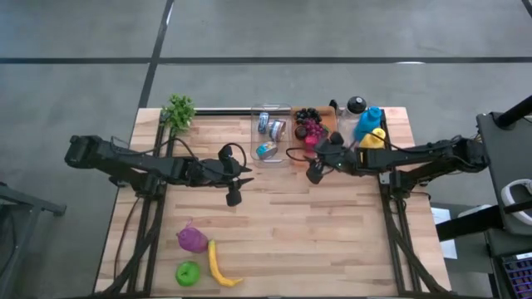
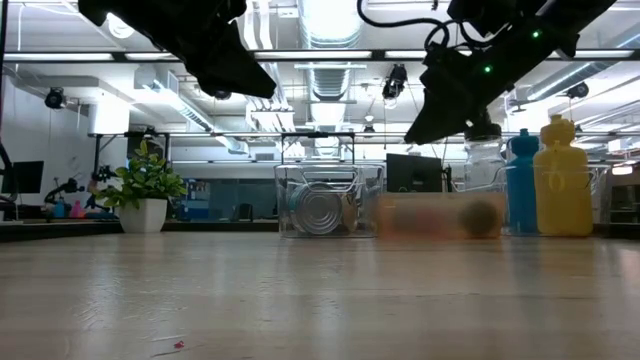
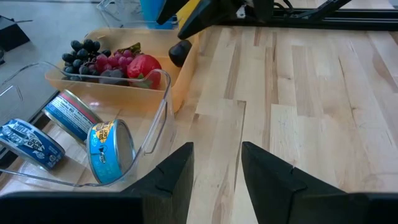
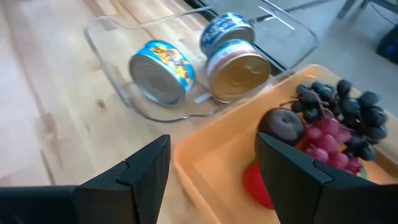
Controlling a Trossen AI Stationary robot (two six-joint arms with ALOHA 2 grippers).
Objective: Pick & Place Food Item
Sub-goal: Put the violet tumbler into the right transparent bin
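Note:
An orange tray (image 1: 327,123) at the table's far side holds dark grapes (image 4: 348,109), pink grapes, a dark plum (image 4: 281,125) and a red fruit (image 3: 143,65). My right gripper (image 4: 211,149) hovers open above the tray's near left corner with nothing between its fingers; in the high view it is just near of the tray (image 1: 315,172). My left gripper (image 1: 239,184) hangs open over bare wood at mid-table, its fingers (image 3: 216,155) pointing toward the trays. A purple item (image 1: 193,239), a banana (image 1: 220,267) and a green apple (image 1: 189,272) lie at the near left.
A clear tray (image 1: 253,133) with three cans (image 4: 163,72) stands left of the orange tray. Bottles with black, blue (image 1: 371,119) and yellow caps stand at the far right, and a potted plant (image 1: 179,111) at the far left. Bare wood lies between the right arm and the near edge.

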